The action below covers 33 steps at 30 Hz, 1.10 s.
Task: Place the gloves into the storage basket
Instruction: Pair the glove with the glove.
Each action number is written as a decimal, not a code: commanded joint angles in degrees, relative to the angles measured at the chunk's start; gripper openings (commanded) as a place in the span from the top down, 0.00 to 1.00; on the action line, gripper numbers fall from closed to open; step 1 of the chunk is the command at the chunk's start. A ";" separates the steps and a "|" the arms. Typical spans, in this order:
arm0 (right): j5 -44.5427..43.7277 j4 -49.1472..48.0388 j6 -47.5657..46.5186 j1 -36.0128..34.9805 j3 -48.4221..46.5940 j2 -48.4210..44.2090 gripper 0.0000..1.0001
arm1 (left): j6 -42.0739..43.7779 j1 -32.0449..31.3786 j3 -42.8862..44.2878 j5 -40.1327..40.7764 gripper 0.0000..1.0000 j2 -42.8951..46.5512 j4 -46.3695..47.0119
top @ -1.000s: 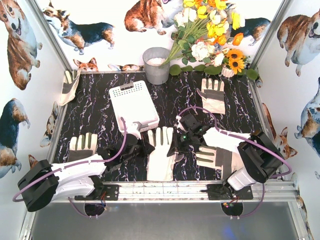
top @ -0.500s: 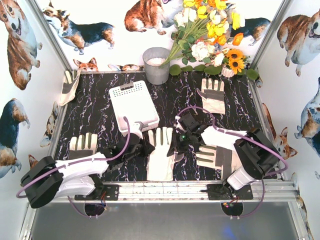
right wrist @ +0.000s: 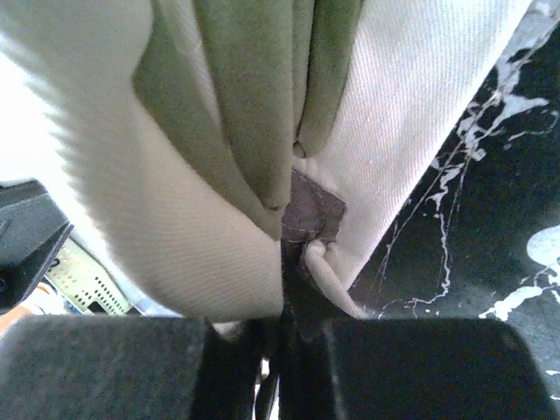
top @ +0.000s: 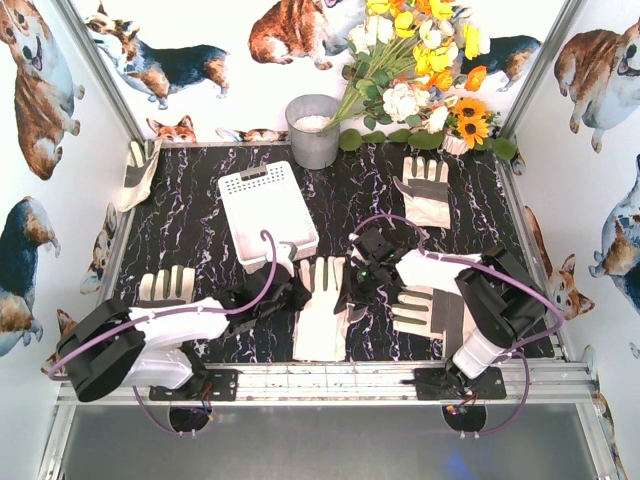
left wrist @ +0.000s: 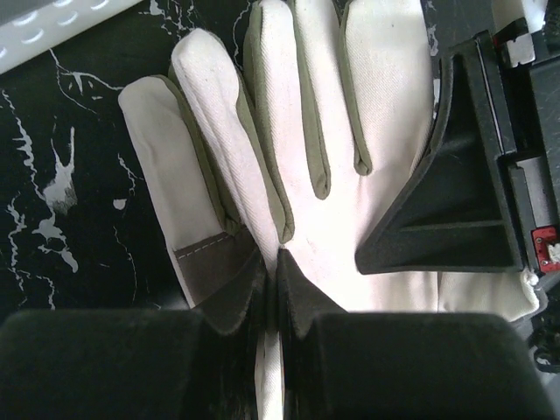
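Observation:
A cream-white glove (top: 322,310) lies palm-down at the middle front of the table, fingers pointing away. My left gripper (top: 298,296) is shut on its left edge; in the left wrist view the jaws (left wrist: 278,284) pinch the fabric of the glove (left wrist: 332,122) near the little finger. My right gripper (top: 352,288) is shut on the right edge, and its wrist view shows the glove (right wrist: 411,114) bunched up from the pinch (right wrist: 293,271). The white storage basket (top: 267,212) stands just behind and to the left, with nothing showing in it.
Other gloves lie at the back right (top: 425,190), front left (top: 165,287), under the right arm (top: 435,315) and against the left wall (top: 138,170). A grey metal bucket (top: 313,130) and flowers (top: 420,70) stand at the back.
The left arm has swung right and forward, the right arm has drawn in a little to the left. Both grippers stay shut on the middle glove, which has barely moved.

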<state>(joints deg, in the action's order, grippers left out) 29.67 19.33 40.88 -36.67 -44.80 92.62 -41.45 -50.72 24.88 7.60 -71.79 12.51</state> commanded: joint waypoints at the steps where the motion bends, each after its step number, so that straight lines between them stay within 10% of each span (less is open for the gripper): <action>1: -4.03 6.65 -1.82 0.45 -0.55 1.91 1.00 | 3.81 1.06 2.81 7.19 1.00 -1.40 -0.82; 14: -3.91 6.87 -1.50 0.45 -1.61 4.65 1.00 | 4.96 1.04 6.07 8.29 0.61 1.88 -10.14; 33: -3.62 5.80 -0.90 0.45 -1.70 4.79 1.00 | 3.36 0.53 5.42 -7.41 0.86 -4.66 1.86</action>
<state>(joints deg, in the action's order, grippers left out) 30.00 23.51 40.99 -36.10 -46.41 95.98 -38.09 -50.04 29.47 2.15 -74.15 10.63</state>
